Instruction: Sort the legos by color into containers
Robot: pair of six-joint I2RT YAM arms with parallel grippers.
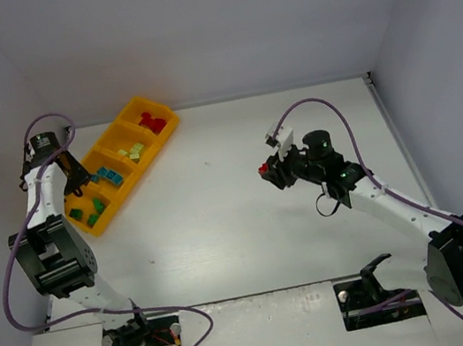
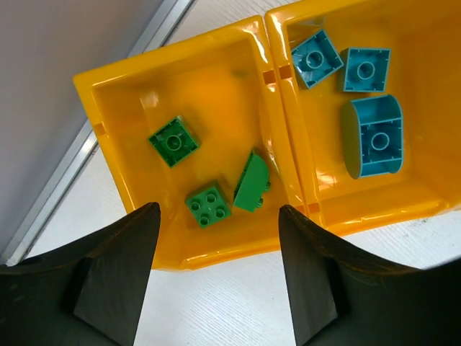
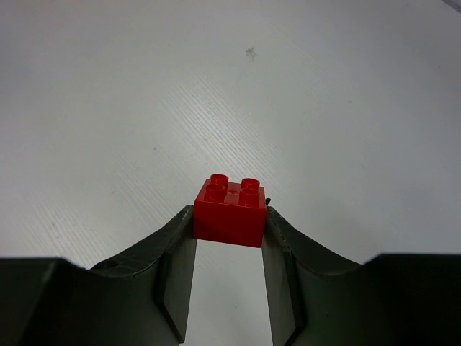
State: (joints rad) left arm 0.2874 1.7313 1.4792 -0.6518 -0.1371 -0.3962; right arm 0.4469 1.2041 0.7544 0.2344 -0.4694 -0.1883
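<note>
– Red plastic brick [image 3: 230, 209], four studs facing up, clamped at its sides between the two dark fingers of the right claw [image 3: 229, 218]. It hangs above the white bench [image 1: 226, 245], right of the middle, touching nothing else.

– Where should it end up?

– In the orange-yellow tray [image 1: 171, 123], which lies slantwise near the bench's far left corner, well apart from the brick. Its compartment nearest the far edge holds the red pieces [image 1: 150, 120].

– What could go wrong on the way?

– The carry looks fairly short, across about a third of the bench. Only the fingertips pinch the brick, so a quick swing might twist it loose and drop it short of the tray. Letting go a little early would probably land it on the bare bench beside the tray.

– And the other arm?

– The left claw [image 2: 217, 216] stands open and holds nothing. It hovers over the tray's opposite end, nearest the bench's left edge, where three green bricks [image 2: 173, 140] lie. Three teal bricks [image 2: 366, 68] sit in the next compartment.

– So the two arms could meet?

– That seems the main hazard. If the left arm stays over the tray while the right one reaches in, they might knock together, or nudge the tray and spill sorted bricks.
</note>
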